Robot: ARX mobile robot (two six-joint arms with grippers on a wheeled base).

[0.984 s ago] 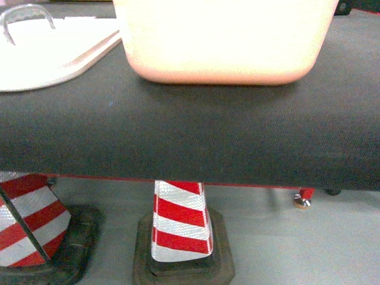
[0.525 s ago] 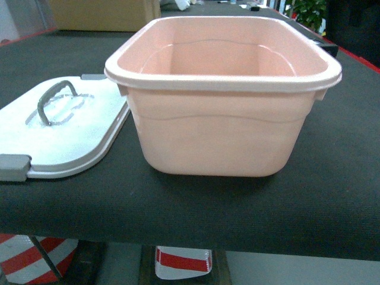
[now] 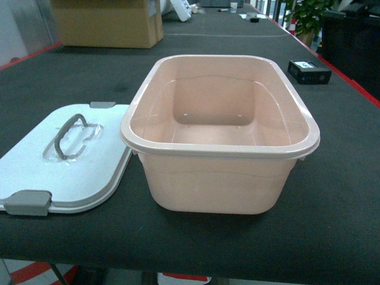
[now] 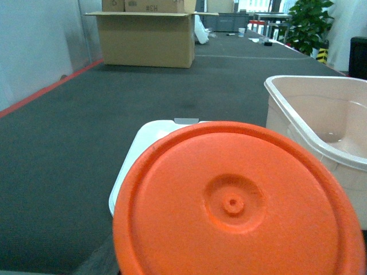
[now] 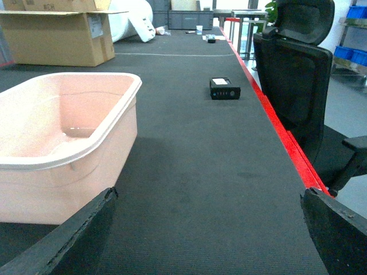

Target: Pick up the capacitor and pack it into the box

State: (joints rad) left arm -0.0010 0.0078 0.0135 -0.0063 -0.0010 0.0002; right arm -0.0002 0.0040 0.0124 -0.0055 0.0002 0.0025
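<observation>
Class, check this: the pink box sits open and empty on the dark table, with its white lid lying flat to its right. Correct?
Not quite. In the head view the white lid lies flat to the left of the pink box, not its right. The rest stands: the box is open and empty on the dark table.

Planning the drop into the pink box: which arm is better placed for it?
Left, probably. An orange round part fills its wrist view, right beside the box; it is gripped. The right gripper stands open and empty.

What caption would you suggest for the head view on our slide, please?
Open, empty pink box on a dark table, white lid lying flat beside it.
</observation>
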